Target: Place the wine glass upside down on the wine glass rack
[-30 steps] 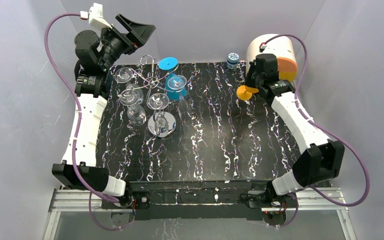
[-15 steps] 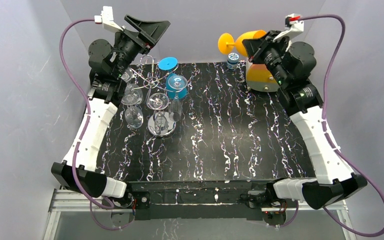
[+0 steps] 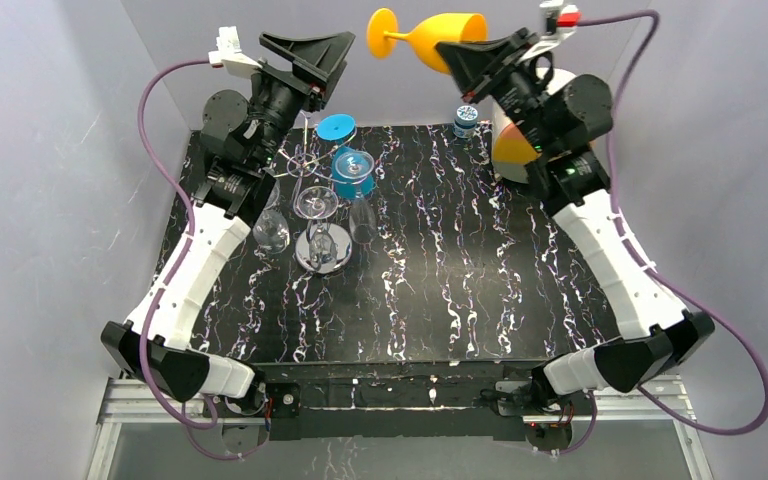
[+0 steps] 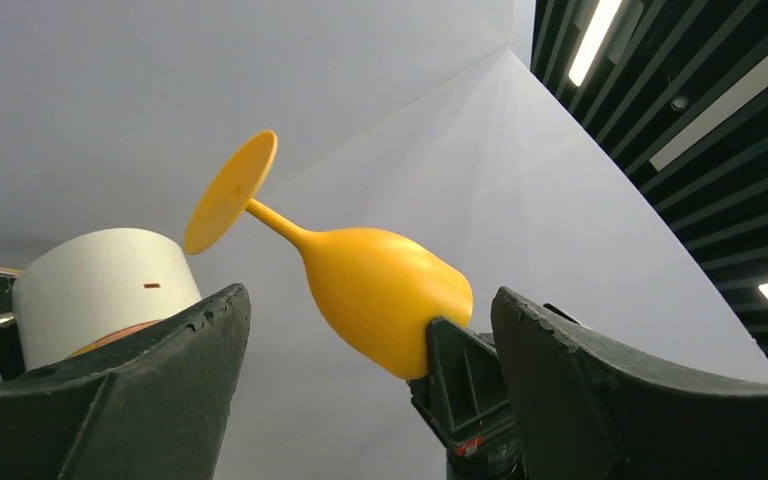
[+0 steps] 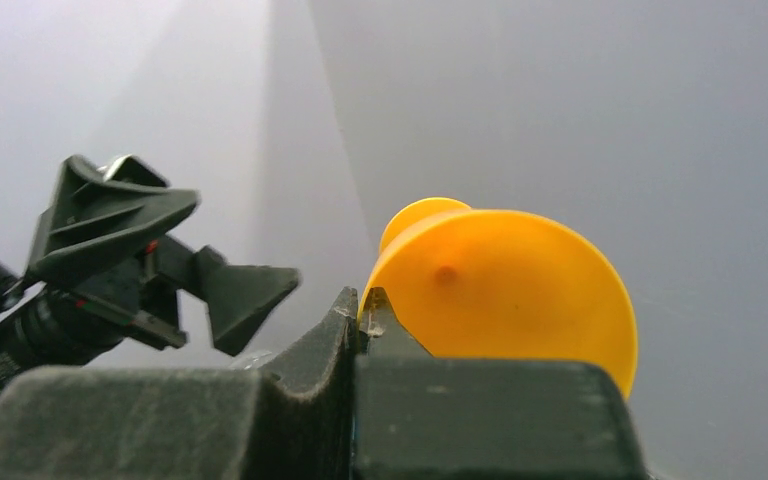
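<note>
L gripper raised at far left, jaws wide, nothing in them; it faces the glass.
Rack below it on the table's far-left part; clear glasses + a blue one on or around it, can't tell which hang.
Wine glass, orange, up in the air btwn both grippers, lying near sideways, foot to the left, well apart from rack.
R gripper pinched tight on its rim.
Judgement: step looks like a pass to L arm; L should close on the stem just by the bowl; R lets go only once that grip is firm; then bowl down, stem into a free arm, slow past the other glasses.
</note>
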Available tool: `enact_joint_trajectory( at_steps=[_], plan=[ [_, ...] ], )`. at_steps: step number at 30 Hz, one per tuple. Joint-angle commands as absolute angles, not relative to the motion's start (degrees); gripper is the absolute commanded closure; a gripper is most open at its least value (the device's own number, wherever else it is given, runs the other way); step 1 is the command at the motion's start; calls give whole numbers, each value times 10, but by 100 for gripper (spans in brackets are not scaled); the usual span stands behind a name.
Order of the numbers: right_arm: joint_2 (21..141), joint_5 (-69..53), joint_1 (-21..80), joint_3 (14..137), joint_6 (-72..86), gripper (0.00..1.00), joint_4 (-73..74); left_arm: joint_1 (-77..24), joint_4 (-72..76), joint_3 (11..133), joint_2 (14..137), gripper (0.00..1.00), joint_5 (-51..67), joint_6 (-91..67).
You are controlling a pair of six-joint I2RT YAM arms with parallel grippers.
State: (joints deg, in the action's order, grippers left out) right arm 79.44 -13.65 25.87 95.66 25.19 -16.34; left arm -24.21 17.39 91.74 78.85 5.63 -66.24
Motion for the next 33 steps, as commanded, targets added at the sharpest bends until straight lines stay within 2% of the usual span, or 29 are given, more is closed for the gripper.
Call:
enact_joint_trajectory(
  at_steps=[1,7,13,19,25,31,33],
  plan=[
    [808,-128,334,994,162,99,-254,-268,179,945,777,15,-17,-691],
    [839,-91,397,993,90,99,-328,-271,105,986,778,18,-63,-657],
    [854,-72,437,986,34,99,-382,-272,104,955,766,27,-122,-707],
    [852,-91,456,979,2,99,-385,-272,104,1018,807,32,-122,-700],
    [849,-105,473,971,1,99,-385,-272,108,1039,817,54,-133,-700],
    [844,-89,501,961,-60,99,-393,-272,108,1062,822,58,-135,-667],
    [842,-90,508,956,-67,99,-395,-272,110,1066,825,64,-134,-672]
  ],
)
